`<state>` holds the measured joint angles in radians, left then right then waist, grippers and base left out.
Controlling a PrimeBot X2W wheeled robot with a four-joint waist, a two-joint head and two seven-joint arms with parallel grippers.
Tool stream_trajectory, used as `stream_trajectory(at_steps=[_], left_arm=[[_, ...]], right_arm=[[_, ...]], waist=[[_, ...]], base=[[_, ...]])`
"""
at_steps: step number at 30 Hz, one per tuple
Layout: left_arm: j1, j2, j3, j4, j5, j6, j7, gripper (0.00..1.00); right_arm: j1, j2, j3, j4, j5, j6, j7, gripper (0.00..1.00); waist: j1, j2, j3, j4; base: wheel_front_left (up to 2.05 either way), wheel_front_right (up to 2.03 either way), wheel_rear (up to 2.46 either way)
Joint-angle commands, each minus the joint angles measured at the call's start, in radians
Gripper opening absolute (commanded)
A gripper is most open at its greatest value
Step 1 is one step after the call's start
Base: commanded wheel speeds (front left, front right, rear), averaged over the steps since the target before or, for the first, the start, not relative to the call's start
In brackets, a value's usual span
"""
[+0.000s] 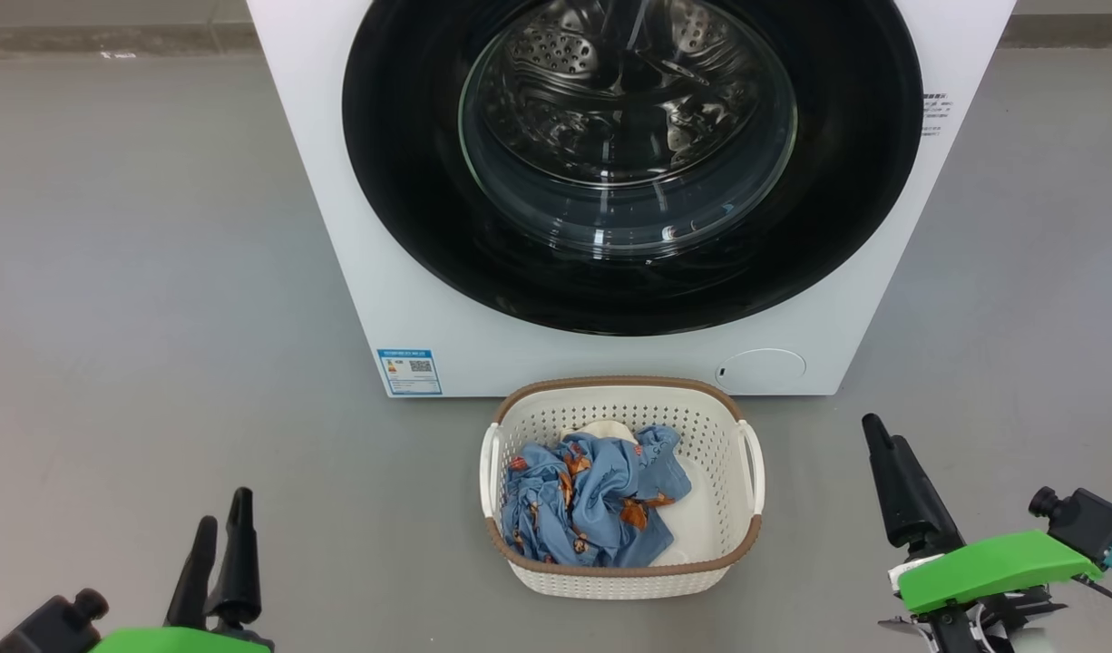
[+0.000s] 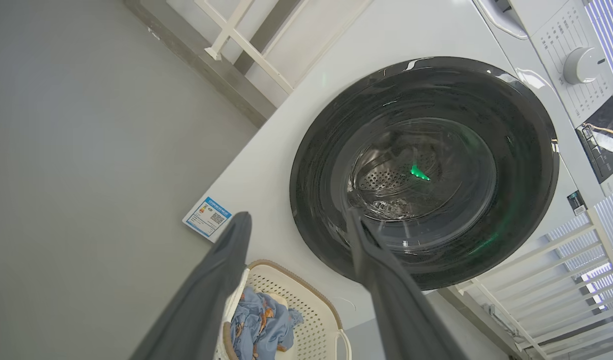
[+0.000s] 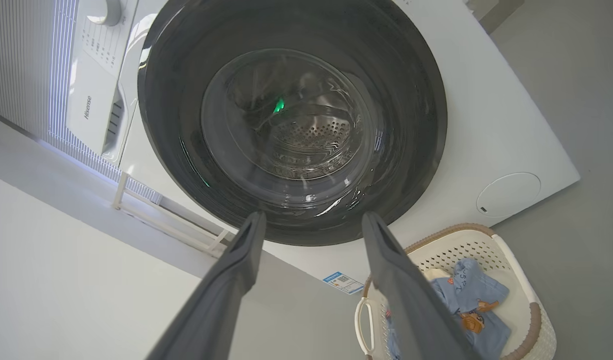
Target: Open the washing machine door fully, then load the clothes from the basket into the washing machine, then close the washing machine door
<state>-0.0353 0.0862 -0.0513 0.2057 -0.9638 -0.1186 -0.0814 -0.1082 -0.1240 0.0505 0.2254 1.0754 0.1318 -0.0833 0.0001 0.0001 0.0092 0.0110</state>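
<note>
The white washing machine stands ahead, and its glossy black round door lies flat against the front, shut, with the steel drum visible through the glass window. On the floor just in front sits the cream basket, holding the light-blue printed clothes and a bit of cream cloth. My left gripper hangs low at the left and is open and empty. Right of the basket, my right gripper is also open and empty. Both point toward the door from a distance.
A blue sticker and a round white cap mark the machine's lower front. The control panel with its knob is at the top. Grey floor spreads to both sides. A white slatted rack stands beside the machine.
</note>
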Motion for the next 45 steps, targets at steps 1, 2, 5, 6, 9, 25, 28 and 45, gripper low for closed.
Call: stream_trajectory(at_steps=[1,2,5,6,9,25,28,45], left_arm=[[-0.051,0.020,0.019,-0.022,0.067,-0.007,-0.016,1.00],[-0.051,0.020,0.019,-0.022,0.067,-0.007,-0.016,1.00],[-0.052,0.016,0.022,-0.019,0.137,-0.007,-0.025,1.00],[-0.052,0.014,0.023,-0.019,0.158,-0.007,-0.028,1.00],[-0.052,0.009,0.024,-0.021,0.212,-0.007,-0.037,1.00],[-0.055,-0.007,0.031,-0.007,0.430,-0.009,-0.085,1.00],[-0.054,-0.011,0.038,-0.009,0.452,-0.009,-0.094,1.00],[-0.056,-0.002,0.016,-0.016,0.604,-0.011,-0.145,1.00]], right_arm=[[-0.056,-0.015,0.022,-0.025,-0.058,-0.001,-0.018,1.00],[-0.056,-0.015,0.022,-0.025,-0.058,-0.001,-0.018,1.00],[-0.060,-0.019,0.027,-0.019,-0.116,-0.001,-0.027,1.00],[-0.060,-0.019,0.028,-0.016,-0.135,-0.001,-0.030,1.00],[-0.063,-0.016,0.023,-0.011,-0.192,-0.001,-0.039,1.00],[-0.081,-0.011,0.038,-0.005,-0.436,-0.001,-0.085,1.00],[-0.084,-0.012,0.043,-0.005,-0.470,-0.001,-0.094,1.00],[-0.105,-0.025,0.067,-0.002,-0.656,-0.001,-0.144,1.00]], waist=[[-0.0001,-0.0001,0.000,0.001],[-0.0001,-0.0001,0.000,0.001],[-0.0001,-0.0001,0.000,0.002],[-0.0001,-0.0001,0.000,0.003],[-0.0001,-0.0001,-0.001,0.004],[-0.0001,-0.0001,-0.007,0.007],[-0.0001,-0.0001,-0.009,0.007],[-0.0001,-0.0001,-0.007,0.013]], base=[[0.00,0.00,0.00],[0.00,0.00,0.00],[0.00,0.00,0.00],[0.00,0.00,0.00],[0.00,0.00,0.00],[0.00,0.00,0.00],[0.00,0.00,0.00],[0.00,0.00,0.00]])
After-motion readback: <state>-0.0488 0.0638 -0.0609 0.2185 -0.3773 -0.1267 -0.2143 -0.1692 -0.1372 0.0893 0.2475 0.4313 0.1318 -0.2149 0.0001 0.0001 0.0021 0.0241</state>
